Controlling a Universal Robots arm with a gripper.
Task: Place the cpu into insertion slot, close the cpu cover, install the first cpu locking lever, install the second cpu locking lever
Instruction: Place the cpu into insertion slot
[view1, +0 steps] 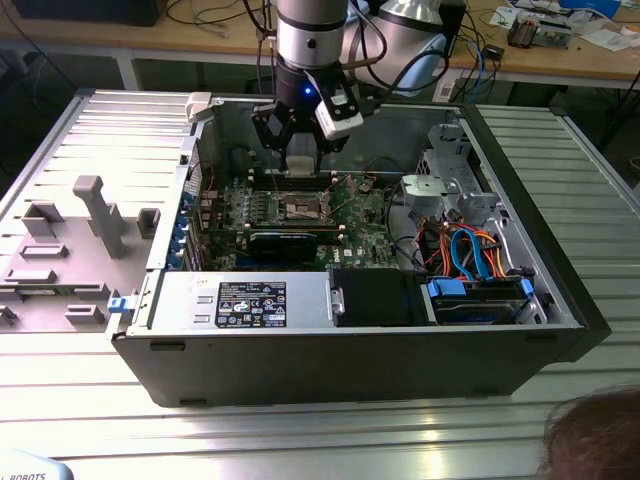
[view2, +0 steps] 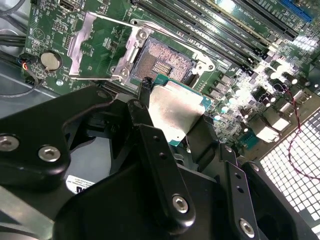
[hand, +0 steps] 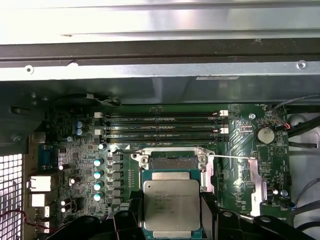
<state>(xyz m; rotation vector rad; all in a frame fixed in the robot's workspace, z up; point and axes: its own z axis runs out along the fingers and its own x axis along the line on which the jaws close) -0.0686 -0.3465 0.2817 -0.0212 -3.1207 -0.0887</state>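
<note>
Resting on a ribbed metal tabletop (view1: 400, 440), an open computer case (view1: 350, 355) lies on its side with its green motherboard (view1: 355, 215) facing up. Just beside it, on the exterior view's left, sits a grey fixture plate (view1: 70, 250) with raised blocks. Behind the case runs a wooden tabletop (view1: 560, 62) strewn with cables and small boxes, and a person's hair (view1: 595, 440) shows at the near edge on the exterior view's right. The end effector (view1: 300, 135) hangs from the arm inside the case, over the board. In both wrist views it is clenched on the cpu (view2: 175, 112) (hand: 171, 205), its black fingers (view2: 144, 97) pressed against opposite edges of the chip, whose dull silver top faces the cameras. The chip is held in the air, apart from the board and roughly level with it. The insertion slot (view2: 162, 57) (hand: 171, 161) lies bare just beyond the chip's far edge, its dark contact field exposed. The cpu cover (view2: 76, 45) stands swung open, tilted back on the side of the socket next to the round coin cell (view2: 50, 60). Long black memory slots (hand: 162, 125) run parallel on the far side of the socket.
</note>
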